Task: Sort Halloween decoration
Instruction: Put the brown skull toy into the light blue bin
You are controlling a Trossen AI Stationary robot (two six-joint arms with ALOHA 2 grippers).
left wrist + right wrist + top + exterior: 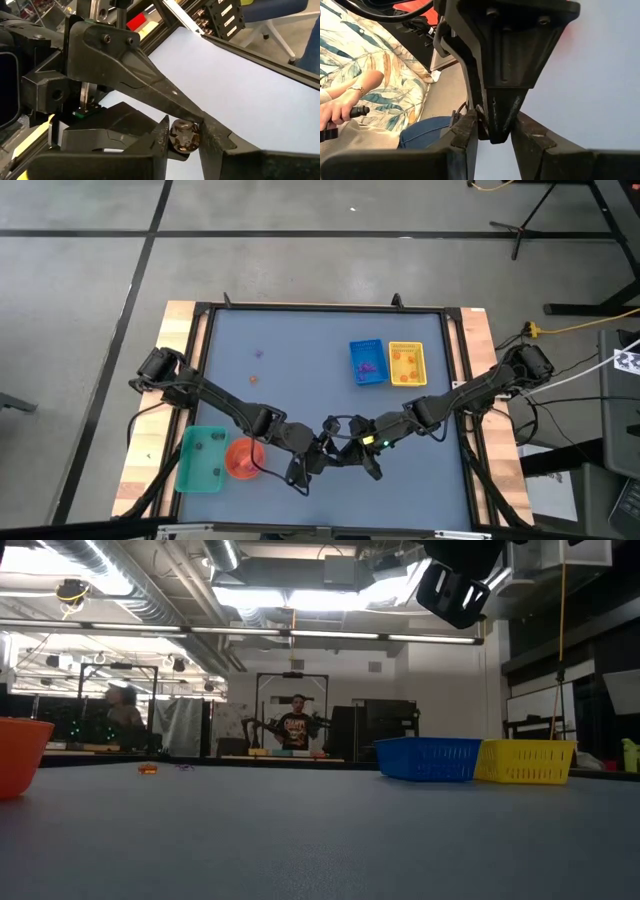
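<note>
My left gripper (184, 146) hovers over the near middle of the table (310, 460), shut on one dark grey Halloween decoration piece (183, 137). My right gripper (495, 136) meets it there (340, 448). It is open, with its fingers on either side of the left gripper's fingertips. One purple piece (258, 353) and one orange piece (252, 378) lie loose on the far left of the table. The blue tray (367, 362) holds purple pieces, the yellow tray (407, 364) orange ones, the green tray (200, 458) dark ones. My left gripper pinches the small dark piece (176, 141) between its two fingers, at the piece's opposite sides. The piece is lifted clear of the table. My right gripper has one fingertip (196, 118) at the piece's upper edge; I cannot tell whether it touches the piece or the left fingers.
The round orange bowl (243, 458) stands beside the green tray, at the near left. Blue and yellow trays stand side by side at the far right. A seated person's hand (340, 112) holds a controller beyond the near edge. People stand far off in the room (297, 728).
</note>
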